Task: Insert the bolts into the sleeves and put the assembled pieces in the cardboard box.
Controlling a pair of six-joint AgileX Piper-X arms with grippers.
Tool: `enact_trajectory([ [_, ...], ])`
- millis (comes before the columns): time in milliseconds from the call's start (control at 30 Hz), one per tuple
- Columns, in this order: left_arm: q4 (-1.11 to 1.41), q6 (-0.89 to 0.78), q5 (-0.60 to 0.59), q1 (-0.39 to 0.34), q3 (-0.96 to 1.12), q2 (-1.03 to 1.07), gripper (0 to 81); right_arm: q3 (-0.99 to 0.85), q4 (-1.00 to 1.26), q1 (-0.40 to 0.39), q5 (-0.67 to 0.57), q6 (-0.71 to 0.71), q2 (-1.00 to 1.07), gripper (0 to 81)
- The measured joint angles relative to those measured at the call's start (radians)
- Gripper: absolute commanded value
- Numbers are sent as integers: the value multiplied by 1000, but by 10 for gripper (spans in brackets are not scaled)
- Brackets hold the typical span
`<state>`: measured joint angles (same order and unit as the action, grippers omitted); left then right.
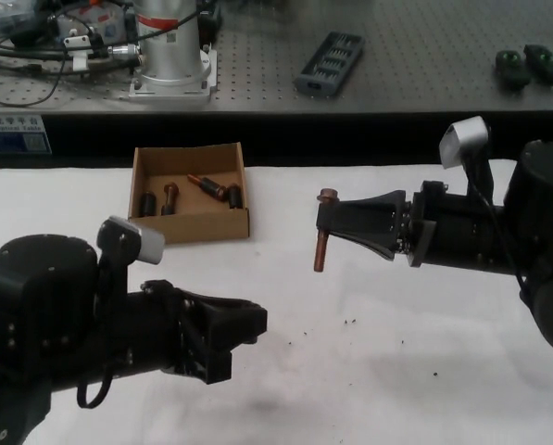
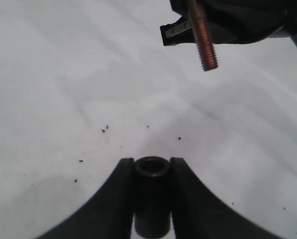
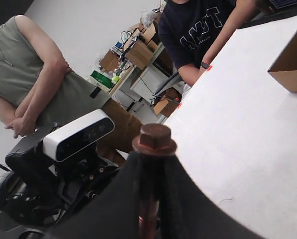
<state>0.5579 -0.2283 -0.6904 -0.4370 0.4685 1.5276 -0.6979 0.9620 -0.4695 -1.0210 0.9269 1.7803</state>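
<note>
Black fingers of the left gripper (image 1: 254,323) are clamping a dark cylindrical sleeve (image 2: 151,199) low over the near left of the bench. The left wrist view is showing the sleeve's open bore pointing outward between the two pads. In the high view the sleeve cannot be told apart from the dark fingers.

Further back, the cardboard box (image 1: 189,225) is sitting open on the cloth, holding several bolt-and-sleeve pieces (image 1: 211,188).

To the right of centre, a copper-coloured bolt (image 1: 321,243) is hanging head up, shank down, well above the surface. The right gripper (image 1: 327,218) is closed on it just under the head. The right wrist view is showing the hexagonal head (image 3: 153,140) standing above the fingertips. The left wrist view is showing the threaded tip (image 2: 208,59), apart from the sleeve.

A white cloth (image 1: 396,371), lightly speckled with dark specks, is covering the bench. Behind it, a perforated metal table (image 1: 424,56) is carrying a metal column (image 1: 169,46) and a dark ribbed tray (image 1: 330,61).
</note>
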Motion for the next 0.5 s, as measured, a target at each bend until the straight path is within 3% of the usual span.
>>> enact_trajectory([
  [267, 0, 32, -40, -2, 36, 23, 6, -9, -11, -76, -6, -6, 0, 43],
  [500, 0, 185, -69, -2, 36, 30, 6, -9, -67, -79, -6, -34, 0, 43],
])
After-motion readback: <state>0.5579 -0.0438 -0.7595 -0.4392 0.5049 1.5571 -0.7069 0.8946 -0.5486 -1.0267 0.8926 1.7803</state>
